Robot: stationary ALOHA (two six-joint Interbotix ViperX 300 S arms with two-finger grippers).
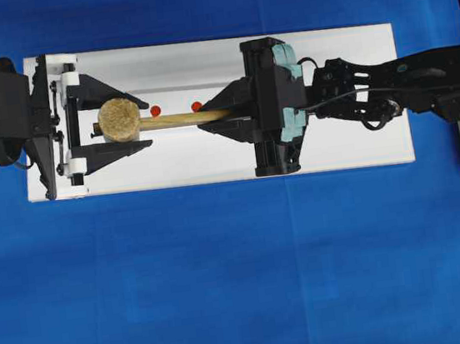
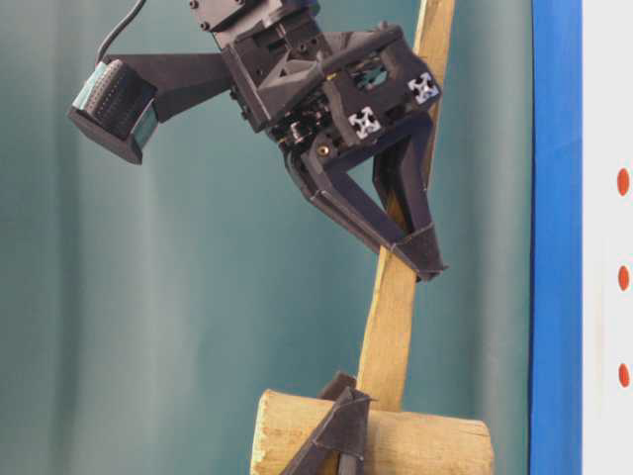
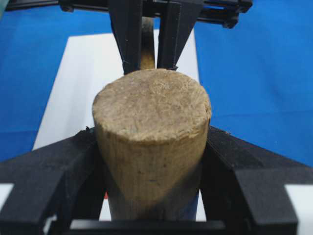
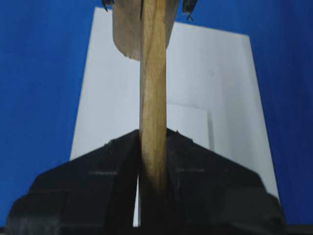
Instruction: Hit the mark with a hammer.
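Both grippers are holding the hammer (image 1: 156, 120) above the white board (image 1: 360, 135): the left gripper (image 1: 123, 122) is hugging its fat head, and the right gripper (image 1: 227, 112) is squeezing tight on its handle. Left should be letting go gently, with right gripping firmly before swinging at a red mark (image 1: 155, 111).

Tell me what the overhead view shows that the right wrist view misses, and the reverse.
Only the overhead shows the red marks on the white board and the left gripper clamped around the hammer head. Only the right wrist view shows, close up, the right gripper with both fingers pressed against the handle. Both show the hammer held over the white board on blue cloth.
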